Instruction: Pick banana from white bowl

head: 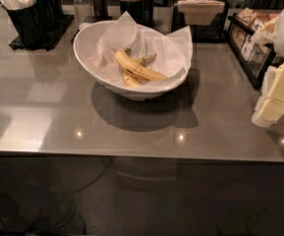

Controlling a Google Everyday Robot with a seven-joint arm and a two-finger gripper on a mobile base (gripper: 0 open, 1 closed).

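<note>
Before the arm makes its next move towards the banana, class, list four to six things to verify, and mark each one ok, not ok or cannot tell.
1. Long curved yellow banana in plain view inside the bowl: ok.
2. Large glossy white bowl resting on the grey countertop: ok.
3. Crinkled white paper not covering the banana: ok.
4. Banana lying apart from other fruit: not ok, a smaller yellow piece touches it.
5. Tool above the bowl: not ok, it is at the right edge, beside the bowl.
6. Black wire rack apart from the bowl: ok.
</note>
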